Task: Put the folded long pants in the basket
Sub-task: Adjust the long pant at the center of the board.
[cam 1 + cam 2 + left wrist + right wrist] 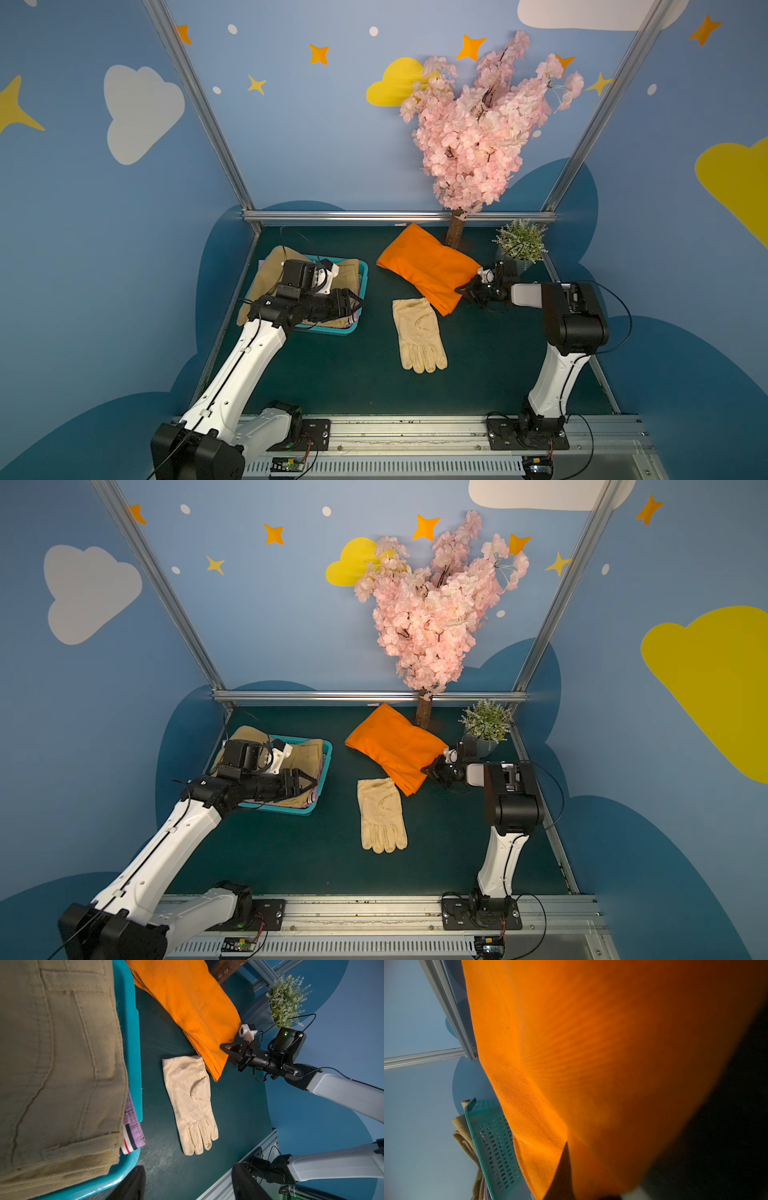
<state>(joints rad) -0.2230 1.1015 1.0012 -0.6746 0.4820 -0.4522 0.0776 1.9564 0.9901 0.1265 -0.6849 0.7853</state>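
Orange grabs your eye first. In both top views the orange pants (428,266) (395,746) lie folded on the green table (332,382) at about 1 o'clock, outside the basket (328,331) (291,810), which sits over at 9 o'clock. The right gripper (463,289) (430,769) comes in from 3 o'clock, jaws pinched down on the pants' near right edge. The tan pants (266,270) top the pile in the basket and spill over its left rim. The left gripper (353,305) (307,785) hangs right above them, so that arm blocks a good chunk of the basket. A cream glove (417,336) lies dead centre, cuff touching the orange corner. There's a pink blossom tree (473,133) just behind the orange pants at 12, and a little potted plant (519,241) at 2, close behind the right wrist.

Left wrist view: the left gripper (188,1167) has its jaws spread wide, only table showing between them. Tan pants (58,1053) fill the basket (128,1032), with lilac pants (133,1120) and a striped waistband peeking out underneath. The glove (191,1103) lies between the basket and the right gripper (225,1049), which is clamped on orange cloth (187,1007).

Right wrist view: pretty much all orange pants (591,1064) up against the lens. Past them is the basket's mesh wall (494,1147) with tan cloth (459,1124) hanging over. Can't make out the fingers here.
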